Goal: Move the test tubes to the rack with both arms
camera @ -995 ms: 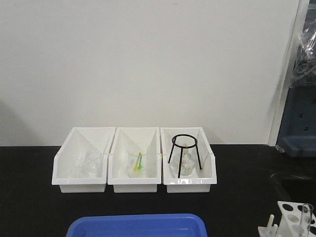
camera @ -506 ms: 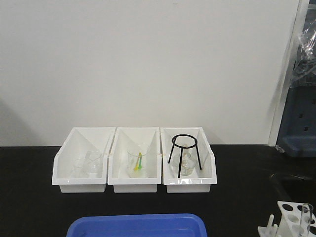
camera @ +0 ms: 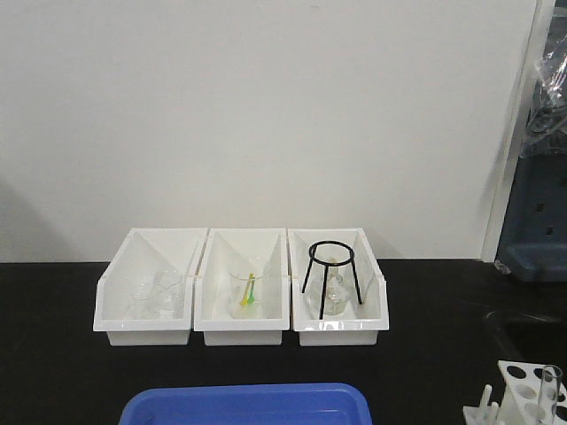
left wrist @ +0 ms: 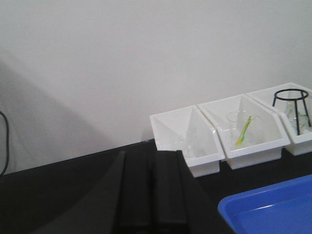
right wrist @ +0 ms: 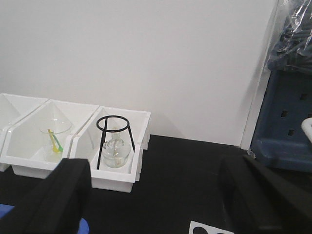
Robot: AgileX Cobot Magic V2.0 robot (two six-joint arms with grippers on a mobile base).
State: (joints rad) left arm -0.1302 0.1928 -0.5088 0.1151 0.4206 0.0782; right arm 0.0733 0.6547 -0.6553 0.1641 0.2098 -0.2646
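Note:
The white rack (camera: 523, 391) stands at the bottom right of the front view, cut off by the frame edge, with one clear test tube (camera: 551, 390) upright in it. A corner of the rack (right wrist: 205, 228) also shows at the bottom edge of the right wrist view. My right gripper (right wrist: 155, 168) is open, its black fingers (right wrist: 63, 195) spread wide above the black table with nothing between them. In the left wrist view my left gripper (left wrist: 153, 161) is shut, its fingers pressed together and holding nothing. Neither arm shows in the front view.
Three white open-fronted bins (camera: 142, 332) stand in a row at the back, holding beakers, a yellow-green stick (camera: 249, 290) and a black tripod (camera: 330, 266) over a flask. A blue tray (camera: 248, 403) lies at the front edge. A blue crate (camera: 536, 221) stands at the far right.

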